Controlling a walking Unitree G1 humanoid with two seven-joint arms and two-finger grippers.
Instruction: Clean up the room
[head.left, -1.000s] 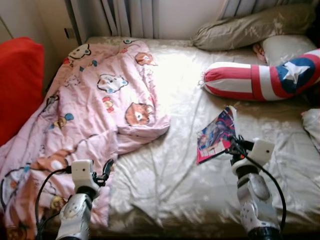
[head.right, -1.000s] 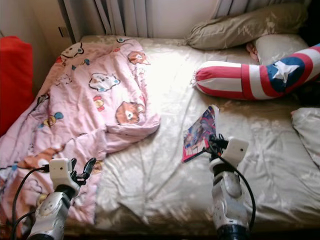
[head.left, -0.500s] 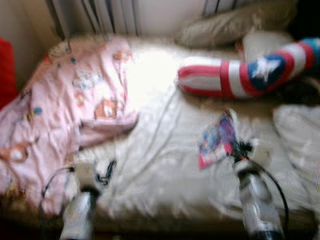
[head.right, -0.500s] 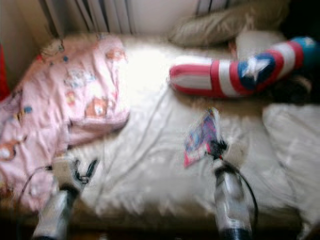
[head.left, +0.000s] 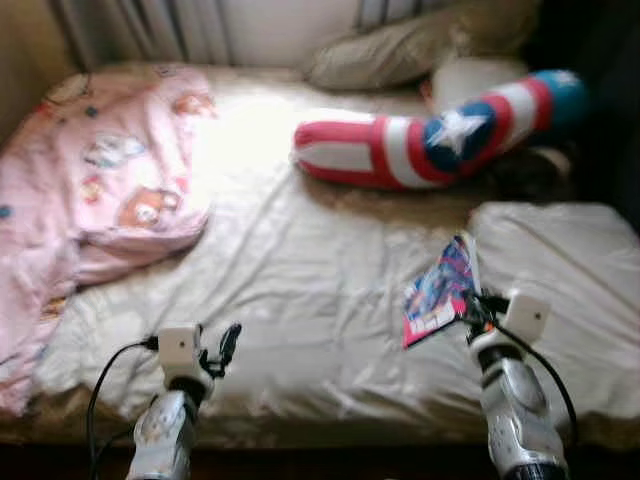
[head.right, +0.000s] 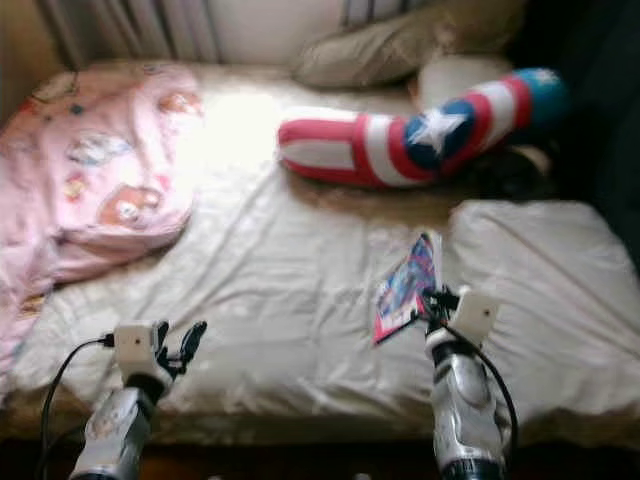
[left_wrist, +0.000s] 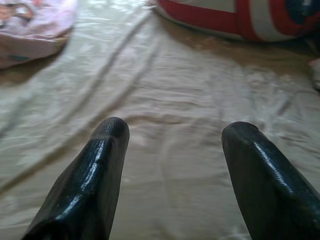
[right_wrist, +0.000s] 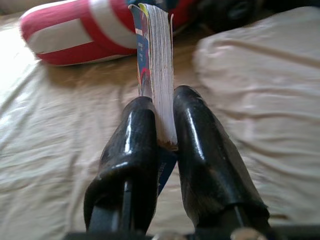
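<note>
Head views: the whole scene has slid toward nine o'clock since a second ago, so the camera has turned, not the bedding; the right gripper (head.left: 472, 308) carries the book (head.left: 438, 290) above the bed (head.left: 300, 270) at four o'clock, as before; likely bound elsewhere.

Left wrist: left gripper (left_wrist: 172, 150) spread, empty.

Right wrist: fingers (right_wrist: 134, 145) clamp the book's (right_wrist: 156, 75) lower edge; thin, glossy, colourful cover, upright.
</note>
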